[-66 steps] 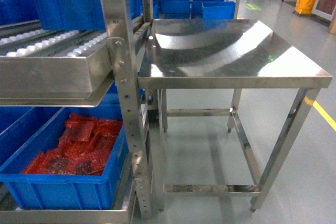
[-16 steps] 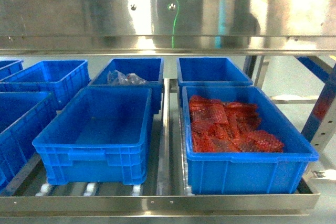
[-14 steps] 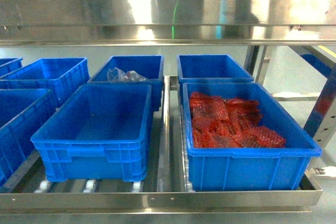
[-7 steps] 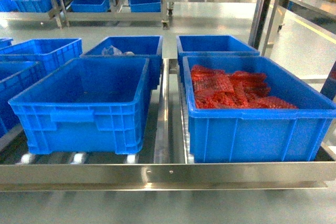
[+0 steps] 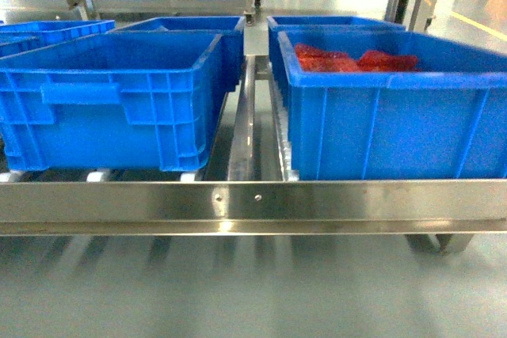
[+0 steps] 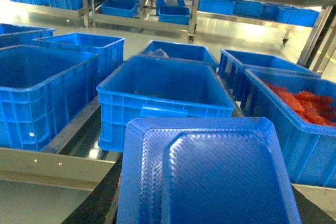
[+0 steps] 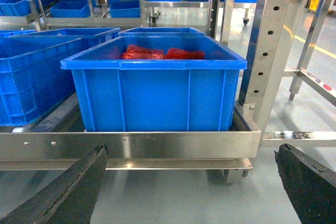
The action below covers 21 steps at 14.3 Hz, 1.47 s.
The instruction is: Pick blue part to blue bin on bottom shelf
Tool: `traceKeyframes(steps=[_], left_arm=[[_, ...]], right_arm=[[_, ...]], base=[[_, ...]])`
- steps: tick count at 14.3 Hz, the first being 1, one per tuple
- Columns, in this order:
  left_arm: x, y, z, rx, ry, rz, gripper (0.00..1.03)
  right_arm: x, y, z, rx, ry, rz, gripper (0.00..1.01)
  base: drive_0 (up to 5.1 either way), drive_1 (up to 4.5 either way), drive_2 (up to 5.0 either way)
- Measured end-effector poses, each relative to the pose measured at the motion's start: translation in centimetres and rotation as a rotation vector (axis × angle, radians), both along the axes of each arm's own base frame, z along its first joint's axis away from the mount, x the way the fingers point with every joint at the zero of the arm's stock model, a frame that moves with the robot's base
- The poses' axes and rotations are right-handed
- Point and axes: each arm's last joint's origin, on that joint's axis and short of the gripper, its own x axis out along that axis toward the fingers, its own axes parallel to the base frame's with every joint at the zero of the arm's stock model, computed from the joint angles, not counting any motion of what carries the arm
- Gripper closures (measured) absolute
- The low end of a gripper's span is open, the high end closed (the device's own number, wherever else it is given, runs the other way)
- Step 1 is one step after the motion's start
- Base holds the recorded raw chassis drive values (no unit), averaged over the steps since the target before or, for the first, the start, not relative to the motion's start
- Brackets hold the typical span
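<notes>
In the left wrist view a blue part (image 6: 210, 174), a smooth block with rounded corners, fills the lower frame. My left gripper (image 6: 207, 198) is shut on it, with dark fingers (image 6: 97, 203) showing at its sides. Just beyond it sits an empty blue bin (image 6: 165, 85) (image 5: 119, 93) on the bottom shelf (image 5: 253, 199) (image 6: 52, 166). My right gripper (image 7: 191, 182) is open and holds nothing. It hangs low in front of the shelf's front rail (image 7: 131, 145). Neither gripper shows in the head view.
A blue bin of red mesh parts (image 5: 396, 108) (image 7: 157, 87) stands right of the empty one. More blue bins (image 6: 42, 93) sit to the left and behind. A perforated steel upright (image 7: 268, 45) stands at the shelf's right end. Grey floor lies below.
The head view has dropped from looking down into the bins to level with the shelf's front rail. The upper steel rail has left the view.
</notes>
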Motion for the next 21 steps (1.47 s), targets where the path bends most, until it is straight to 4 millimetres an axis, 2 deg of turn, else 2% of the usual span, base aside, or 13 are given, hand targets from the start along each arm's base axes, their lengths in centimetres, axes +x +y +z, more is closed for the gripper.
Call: traceKeyframes(steps=[21], left_arm=[[0.02, -0.01, -0.01, 0.0, 0.0, 0.0, 0.6]], right_arm=[[0.0, 0.0, 0.04, 0.0, -0.005, 0.0, 0.03]], base=[[0.0, 0.0, 0.0]])
